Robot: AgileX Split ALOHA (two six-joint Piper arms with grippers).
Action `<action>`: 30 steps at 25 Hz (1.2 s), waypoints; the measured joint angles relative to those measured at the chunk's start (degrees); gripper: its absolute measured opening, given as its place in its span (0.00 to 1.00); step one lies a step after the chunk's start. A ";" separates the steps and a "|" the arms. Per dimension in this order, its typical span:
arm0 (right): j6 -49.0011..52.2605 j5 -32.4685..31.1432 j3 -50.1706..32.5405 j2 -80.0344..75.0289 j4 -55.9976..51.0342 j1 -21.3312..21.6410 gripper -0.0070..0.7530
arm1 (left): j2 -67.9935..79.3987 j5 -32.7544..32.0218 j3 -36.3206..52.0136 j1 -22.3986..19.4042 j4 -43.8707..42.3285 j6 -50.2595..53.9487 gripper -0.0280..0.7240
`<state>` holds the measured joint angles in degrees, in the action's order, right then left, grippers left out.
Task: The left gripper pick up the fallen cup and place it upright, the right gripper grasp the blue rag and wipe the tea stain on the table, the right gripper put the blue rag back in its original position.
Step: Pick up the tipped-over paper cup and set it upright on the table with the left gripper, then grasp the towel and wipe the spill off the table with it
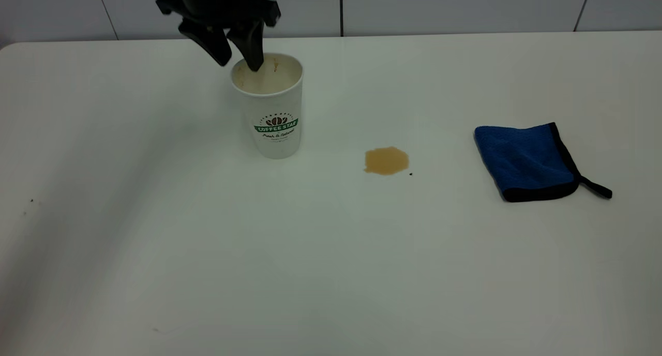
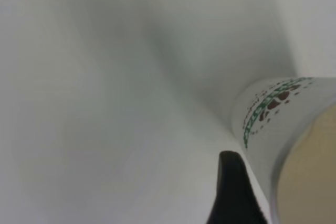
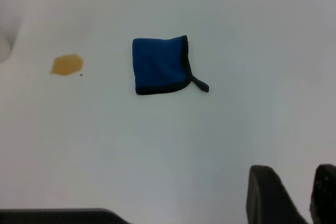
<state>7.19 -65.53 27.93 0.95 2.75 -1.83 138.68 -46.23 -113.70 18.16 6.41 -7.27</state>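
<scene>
The cup (image 1: 271, 123) stands upright on the table (image 1: 331, 273) at the back left, its brown-stained inside showing. My left gripper (image 1: 239, 63) is at its rim, open, with one finger inside the cup and the other outside its left wall. In the left wrist view the outer finger (image 2: 231, 192) lies next to the cup wall (image 2: 273, 124). The tea stain (image 1: 386, 161) is right of the cup. The blue rag (image 1: 525, 159) lies flat farther right. My right gripper (image 3: 294, 192) is open and empty, high above the table, with the rag (image 3: 157, 65) and the stain (image 3: 66, 65) below it.
A tiny dark speck (image 1: 410, 174) sits just right of the stain. The rag's black loop tab (image 1: 597, 188) points to the right. A tiled wall runs behind the table's far edge.
</scene>
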 joint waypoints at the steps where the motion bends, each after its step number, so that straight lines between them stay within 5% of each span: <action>1: 0.00 0.00 0.00 0.00 0.00 0.00 0.33 | -1.03 -0.76 -0.56 0.00 0.00 -0.05 0.77; 13: 0.00 0.00 0.00 0.00 0.00 0.00 0.33 | -26.49 -20.59 -4.60 0.05 0.01 -0.18 0.81; 19: 0.00 0.00 0.00 0.00 0.00 0.00 0.33 | -39.17 -20.67 -3.34 0.12 -2.82 1.32 0.81; 24: 0.00 0.00 0.00 0.00 0.00 0.00 0.33 | -50.48 -20.67 8.89 0.16 -2.66 2.02 0.81; 30: 0.00 0.00 0.00 0.00 0.00 0.00 0.33 | -65.25 -20.67 37.37 0.35 -2.66 2.22 0.81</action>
<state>7.19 -65.53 27.93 0.95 2.75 -1.83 73.43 -66.90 -76.33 18.51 3.75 -5.05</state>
